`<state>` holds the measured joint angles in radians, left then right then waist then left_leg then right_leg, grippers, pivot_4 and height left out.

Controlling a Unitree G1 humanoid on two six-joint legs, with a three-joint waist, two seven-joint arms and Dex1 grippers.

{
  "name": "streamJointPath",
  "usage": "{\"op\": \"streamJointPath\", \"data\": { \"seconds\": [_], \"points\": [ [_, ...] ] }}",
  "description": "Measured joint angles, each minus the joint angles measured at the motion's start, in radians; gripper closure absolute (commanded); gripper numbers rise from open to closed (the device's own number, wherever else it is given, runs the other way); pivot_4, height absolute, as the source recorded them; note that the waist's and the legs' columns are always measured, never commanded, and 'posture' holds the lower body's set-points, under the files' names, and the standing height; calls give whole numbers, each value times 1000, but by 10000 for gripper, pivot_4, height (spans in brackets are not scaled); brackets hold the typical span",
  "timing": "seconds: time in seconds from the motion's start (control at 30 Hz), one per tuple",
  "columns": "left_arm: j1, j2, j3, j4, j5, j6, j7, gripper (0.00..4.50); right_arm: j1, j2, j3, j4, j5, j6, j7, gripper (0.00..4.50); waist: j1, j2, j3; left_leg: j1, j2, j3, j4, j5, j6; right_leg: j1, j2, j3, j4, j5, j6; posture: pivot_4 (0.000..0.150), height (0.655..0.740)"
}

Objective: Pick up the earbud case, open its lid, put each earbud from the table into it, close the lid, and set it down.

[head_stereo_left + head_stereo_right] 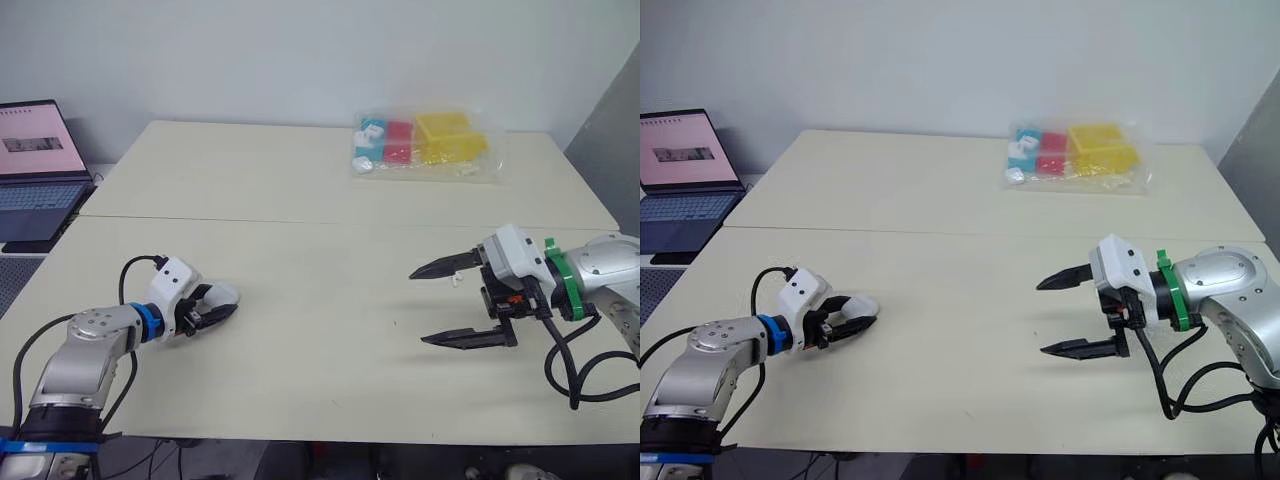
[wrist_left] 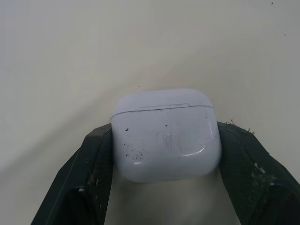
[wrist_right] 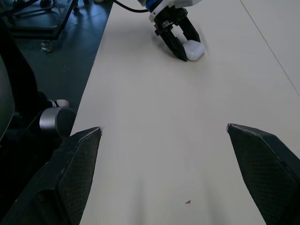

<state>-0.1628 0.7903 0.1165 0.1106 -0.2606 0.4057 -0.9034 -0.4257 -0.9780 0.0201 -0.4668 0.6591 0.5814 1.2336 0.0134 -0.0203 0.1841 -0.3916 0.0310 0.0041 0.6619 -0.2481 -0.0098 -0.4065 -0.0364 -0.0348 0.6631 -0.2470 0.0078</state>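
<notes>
Your left jaws grip the earbud case (image 2: 166,136) (lid shut) on the worktop's (image 1: 330,300) left part; right jaws gape wide.

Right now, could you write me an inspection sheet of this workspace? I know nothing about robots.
Surface: cream table, two tops joined at a seam.
Job's things: white earbud case, lid closed, on the table; small white speck by the right gripper, possibly an earbud.
Clutter: clear bag of coloured blocks near the far edge.
Grippers: left gripper shut on the earbud case; right gripper open above the table.
Cables: black cable at the left arm; black loops under the right arm.
Surroundings: open laptop off to the left; plain wall behind.
</notes>
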Motion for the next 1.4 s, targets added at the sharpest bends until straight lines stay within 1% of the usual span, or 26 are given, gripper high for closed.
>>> {"op": "streamJointPath", "data": {
  "seconds": [0.2,0.33,0.5,0.6,0.67,0.73,0.8,0.9,1.13,1.23,1.4],
  "points": [
    [30,0,-6,-34,-6,-53,-44,16960,-21,22,-6,1,-20,-9,-52,0,0,0,0,-2,-1,1,0,0,0,-1,-2,0,-2,0,0,1500,7345],
    [47,-6,-64,-119,-8,-67,-92,16960,-18,26,-23,0,-7,17,-92,0,9,0,0,-6,-2,0,0,0,0,-4,-2,0,-2,0,0,1500,7345],
    [14,-89,-161,-232,-12,-92,-110,16960,21,41,-93,-14,76,139,-191,0,12,-1,0,-7,-1,-1,1,0,0,-4,-1,0,-2,0,0,1500,7345],
    [-63,-179,-220,-301,-14,-131,-110,16960,64,45,-125,-39,112,237,-285,0,13,-1,0,-7,-2,0,1,0,0,-3,0,-1,-2,0,0,1500,7345],
    [-122,-252,-268,-316,-9,-188,-107,16960,54,76,-143,-56,202,367,-388,0,12,-1,1,-7,-2,0,2,0,0,-3,1,0,-1,1,1,1500,7345],
    [-163,-300,-292,-313,-1,-244,-102,16960,33,107,-161,-61,326,504,-493,0,4,-1,1,-6,-1,0,1,0,0,-3,2,2,0,1,1,1500,7345],
    [-192,-315,-309,-297,24,-329,-104,16960,8,146,-165,-62,432,616,-600,0,-3,-1,1,-6,-2,0,1,0,0,-3,6,2,0,1,0,1500,7345],
    [-197,-330,-316,-257,55,-437,-110,16960,-13,193,-165,-41,565,711,-729,0,-4,-1,1,-7,-1,0,1,0,0,-4,13,1,0,0,-1,1500,7345],
    [-206,-355,-346,-184,89,-619,-116,16960,-57,239,-154,52,815,749,-957,0,-4,-1,1,-7,0,1,1,0,0,-4,13,2,-1,0,0,1500,7345],
    [-214,-360,-347,-172,93,-659,-112,16960,-60,241,-127,78,867,748,-1023,0,-4,-1,1,-8,0,1,1,0,0,-4,13,1,-1,0,0,1500,7345],
    [-219,-355,-346,-154,93,-677,-111,16960,-62,247,-84,102,907,736,-1082,0,-6,-1,1,-8,0,1,1,0,0,-4,14,1,-2,0,0,1500,7345]
  ]
}}
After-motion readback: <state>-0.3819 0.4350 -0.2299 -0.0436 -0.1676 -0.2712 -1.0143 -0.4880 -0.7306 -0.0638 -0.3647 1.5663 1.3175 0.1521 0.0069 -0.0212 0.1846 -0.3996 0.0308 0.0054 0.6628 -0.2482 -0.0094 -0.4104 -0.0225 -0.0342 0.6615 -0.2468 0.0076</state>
